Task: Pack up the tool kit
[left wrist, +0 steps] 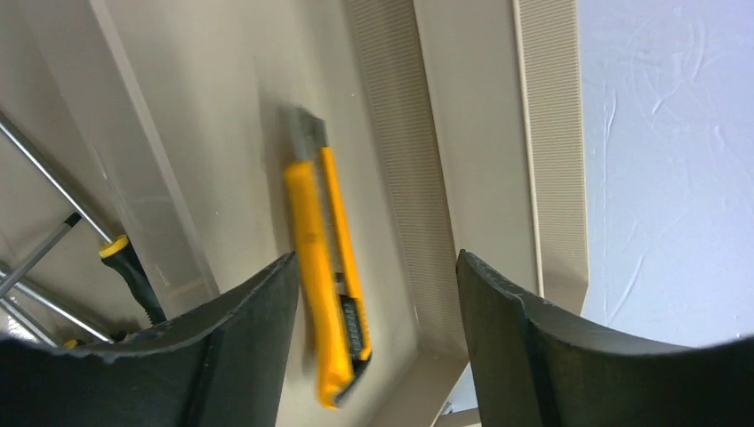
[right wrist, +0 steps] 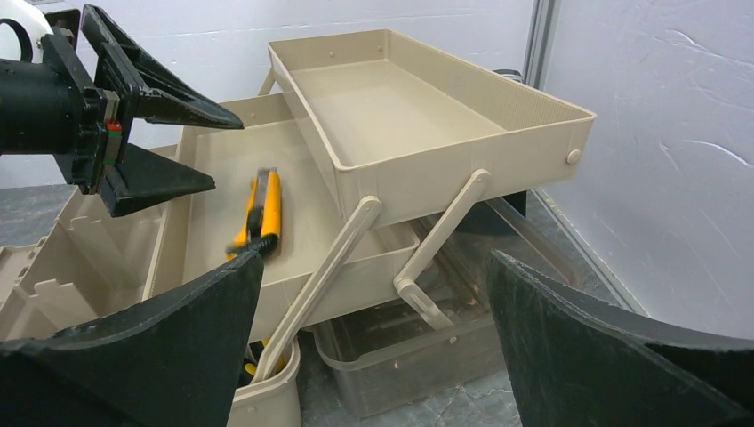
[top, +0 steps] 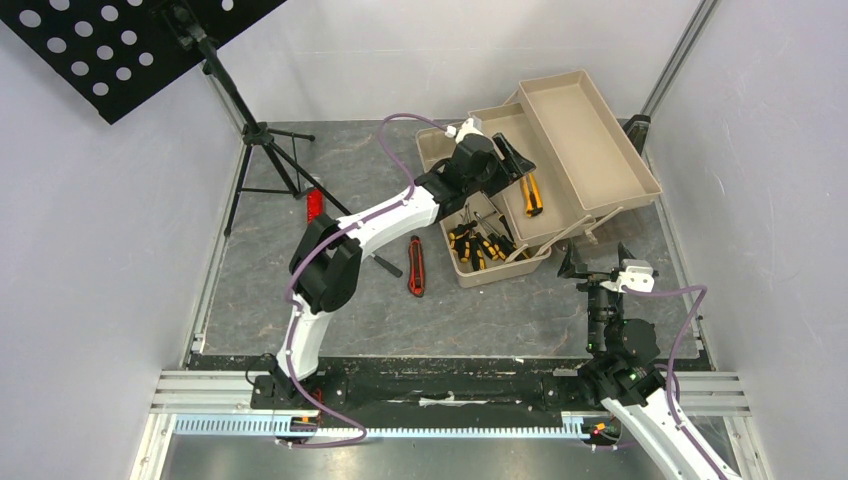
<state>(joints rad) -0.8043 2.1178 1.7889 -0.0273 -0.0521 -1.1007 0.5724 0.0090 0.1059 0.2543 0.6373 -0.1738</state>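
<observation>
while the left pincer [top: 518,160] hovered with its jaws apart, the orange knife [left wrist: 327,258] lay loose beneath it in the middle tray [right wrist: 311,213] of the toolbox [top: 590,120]. the right pincer [top: 596,262] stood wide apart beside the toolbox; the red knife [top: 416,265] lay on the surface [top: 270,286].

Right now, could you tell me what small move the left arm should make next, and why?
Probably lift the left gripper up and away from the tray. Its jaws stand open and the orange knife lies in the tray untouched, so it looks packed. The red knife lies on the table beside the toolbox, the likely next pick.
</observation>
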